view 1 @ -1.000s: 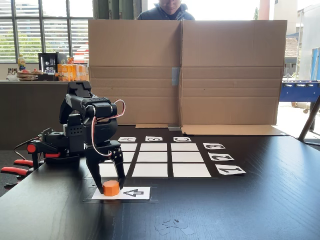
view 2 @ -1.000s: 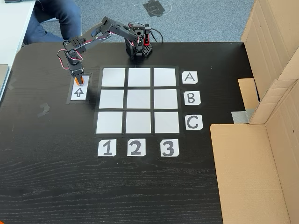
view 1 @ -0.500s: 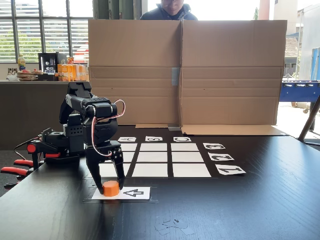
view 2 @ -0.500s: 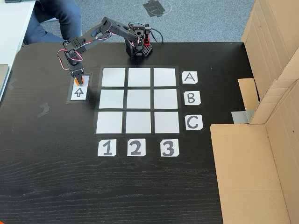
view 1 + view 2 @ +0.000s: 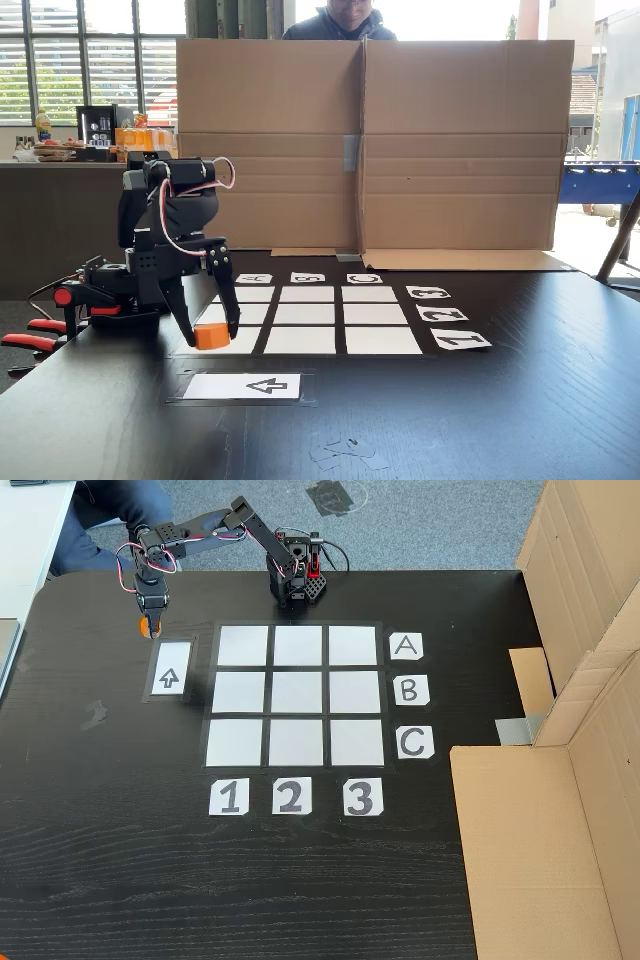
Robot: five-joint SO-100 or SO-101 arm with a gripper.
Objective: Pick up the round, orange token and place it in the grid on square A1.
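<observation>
My gripper (image 5: 210,334) hangs above the table, shut on the orange token (image 5: 212,338), which is lifted clear of the surface. In a fixed view from above, the gripper (image 5: 150,623) and token (image 5: 150,629) sit left of the grid (image 5: 297,695), just beyond the far end of the arrow card (image 5: 170,668). Square A1 (image 5: 243,645) is the grid's top-left rectangle there. In the low fixed view, square A1 (image 5: 246,344) is the near-left rectangle, partly hidden behind the token, and the grid (image 5: 310,314) spreads to the right.
The white arrow card (image 5: 245,385) lies bare in front of the gripper. A tall cardboard wall (image 5: 370,145) stands behind the table with a person (image 5: 340,15) behind it. Red clamps (image 5: 35,335) hold the arm's base (image 5: 295,580). Cardboard (image 5: 540,810) covers the table's right side.
The gripper has lifted the orange token off the arrow card and swung it up and back toward the arm's base. The card now lies bare.
</observation>
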